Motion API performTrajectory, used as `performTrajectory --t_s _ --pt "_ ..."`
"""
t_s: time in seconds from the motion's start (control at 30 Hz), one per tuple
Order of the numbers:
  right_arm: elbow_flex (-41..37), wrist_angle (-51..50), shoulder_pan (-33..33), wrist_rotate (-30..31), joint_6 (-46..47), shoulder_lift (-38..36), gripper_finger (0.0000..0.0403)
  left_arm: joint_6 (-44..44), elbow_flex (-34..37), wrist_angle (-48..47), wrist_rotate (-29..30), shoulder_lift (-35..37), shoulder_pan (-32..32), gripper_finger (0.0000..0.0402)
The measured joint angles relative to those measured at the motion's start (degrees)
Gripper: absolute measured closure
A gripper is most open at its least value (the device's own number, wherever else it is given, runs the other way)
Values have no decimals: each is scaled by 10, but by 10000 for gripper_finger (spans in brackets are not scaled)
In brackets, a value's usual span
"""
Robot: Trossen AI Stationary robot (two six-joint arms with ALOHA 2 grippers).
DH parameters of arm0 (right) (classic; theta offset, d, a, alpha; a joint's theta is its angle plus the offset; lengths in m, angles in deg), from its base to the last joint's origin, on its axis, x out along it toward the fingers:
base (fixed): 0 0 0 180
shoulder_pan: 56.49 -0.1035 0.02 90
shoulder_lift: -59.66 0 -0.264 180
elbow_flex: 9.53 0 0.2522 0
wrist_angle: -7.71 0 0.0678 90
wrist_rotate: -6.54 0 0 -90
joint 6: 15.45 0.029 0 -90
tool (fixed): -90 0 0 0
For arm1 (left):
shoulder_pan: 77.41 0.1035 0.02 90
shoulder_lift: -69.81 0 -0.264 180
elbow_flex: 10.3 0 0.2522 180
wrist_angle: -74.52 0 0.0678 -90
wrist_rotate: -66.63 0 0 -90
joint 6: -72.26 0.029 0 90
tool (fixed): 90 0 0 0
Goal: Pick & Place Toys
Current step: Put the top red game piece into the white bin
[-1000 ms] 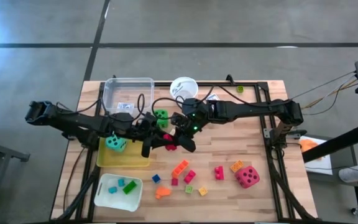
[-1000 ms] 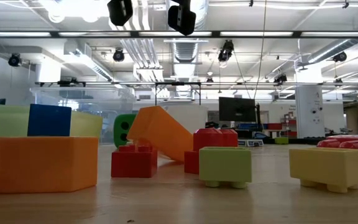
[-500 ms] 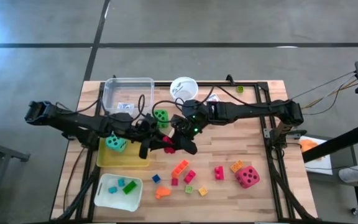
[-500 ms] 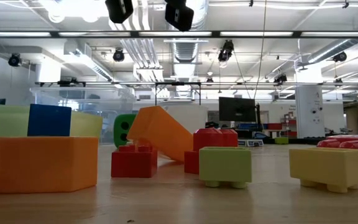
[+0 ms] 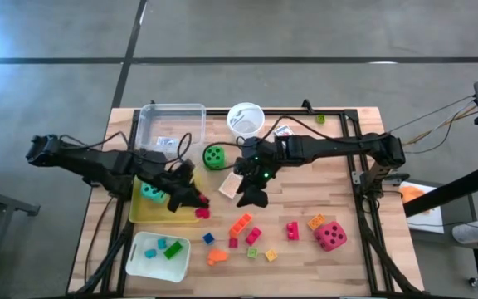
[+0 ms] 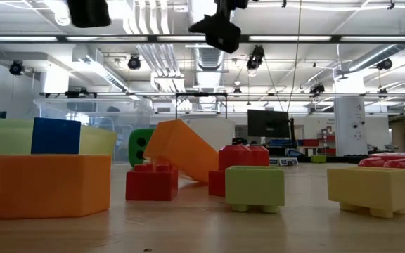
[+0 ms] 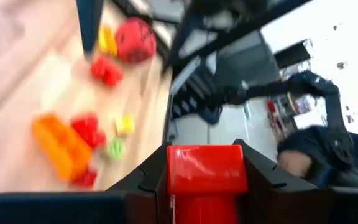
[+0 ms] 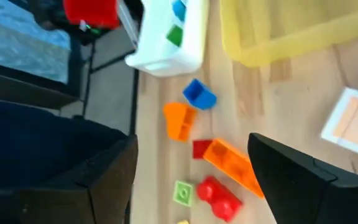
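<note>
My left gripper (image 5: 196, 206) is shut on a small red block (image 7: 206, 177) by the near right corner of the yellow tray (image 5: 166, 214). My right gripper (image 5: 251, 198) hangs open just to the right of it, above the table's middle, with nothing between its fingers (image 8: 303, 180). On the table lie several small blocks (image 5: 243, 228), a green die (image 5: 214, 155) and a red die (image 5: 331, 236). A teal die (image 5: 150, 193) sits in the yellow tray. A small card pack (image 5: 228, 187) lies flat between the two grippers. My left gripper pinches the red block by two opposite sides (image 7: 173, 171) between its two fingers. The fingers slant down toward the table's right side. The block is lifted clear of the table and tray, and its end sticks out past the fingertips.
A clear tray (image 5: 171, 124) and a white cup (image 5: 245, 119) stand at the far edge. A white tray (image 5: 139, 264) with small blocks sits at the near left. In the low view, blocks (image 6: 255, 186) crowd the table's near part.
My right gripper has opened; it was shut and empty while my left gripper held the red block at the table's middle. My left gripper has drawn back toward the table's left and near side with the block, rolling its wrist. The card pack beneath them now shows.
</note>
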Motion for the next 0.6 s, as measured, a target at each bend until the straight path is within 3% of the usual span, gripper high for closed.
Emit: performTrajectory --t_s 0.37,0.6 --pt "-1 -79 0 78 -36 0 106 -140 0 -229 -2 -19 -179 283" --pt "-2 -78 0 86 -52 0 106 -249 0 -242 2 -73 -299 283"
